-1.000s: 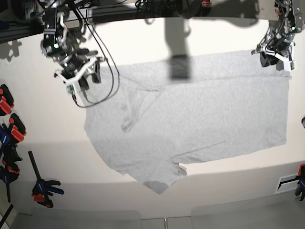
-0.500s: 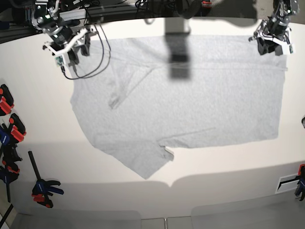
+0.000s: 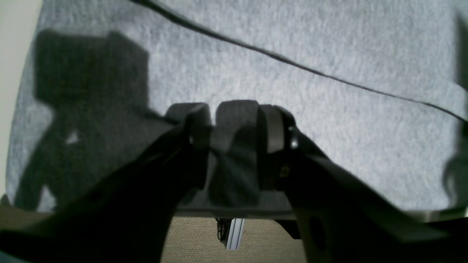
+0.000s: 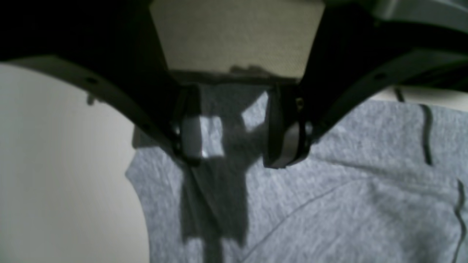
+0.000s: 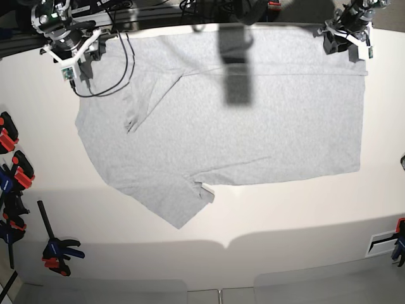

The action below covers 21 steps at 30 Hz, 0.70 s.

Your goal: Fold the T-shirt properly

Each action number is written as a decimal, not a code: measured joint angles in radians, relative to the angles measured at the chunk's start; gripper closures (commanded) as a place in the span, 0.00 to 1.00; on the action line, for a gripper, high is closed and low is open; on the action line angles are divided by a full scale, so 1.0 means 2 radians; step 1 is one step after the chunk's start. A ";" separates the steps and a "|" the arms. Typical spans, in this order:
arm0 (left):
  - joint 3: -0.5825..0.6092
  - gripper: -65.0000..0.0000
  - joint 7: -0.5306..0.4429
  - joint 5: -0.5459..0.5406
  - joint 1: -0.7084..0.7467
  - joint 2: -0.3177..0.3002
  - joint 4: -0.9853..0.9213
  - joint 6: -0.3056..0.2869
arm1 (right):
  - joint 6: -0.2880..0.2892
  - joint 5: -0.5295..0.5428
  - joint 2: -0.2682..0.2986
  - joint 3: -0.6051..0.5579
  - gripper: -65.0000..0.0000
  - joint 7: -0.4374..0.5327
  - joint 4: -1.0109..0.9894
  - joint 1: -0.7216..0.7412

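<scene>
1. T-shirt [image 5: 228, 126] lies spread flat, plain side up, reaching the table's [image 5: 304, 221] far edge; one sleeve points near-left
2. My left gripper [image 3: 234, 126] is open over the fabric at the far-right corner
3. My right gripper [image 4: 234, 124] at far-left: fingers apart, cloth between them I think, view is dark
4. No fold made yet, all folding left

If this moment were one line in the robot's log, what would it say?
step: spreading | T-shirt: flat on table, plain side up | left gripper: fingers open over hem corner | right gripper: fingers open over shoulder edge
</scene>
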 measured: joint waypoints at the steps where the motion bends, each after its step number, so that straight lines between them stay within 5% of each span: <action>1: 0.000 0.69 0.000 0.000 0.000 0.000 0.001 0.000 | 0.000 -0.007 0.000 0.000 0.55 -0.007 0.008 -0.002; 13: 0.002 0.69 0.015 0.010 0.000 0.000 0.014 0.004 | -0.024 -0.021 -0.002 -0.001 0.55 -0.019 0.161 0.006; 21: 0.010 0.69 0.054 0.087 0.001 0.004 0.070 0.011 | -0.024 -0.022 -0.002 -0.001 0.55 -0.018 0.161 0.020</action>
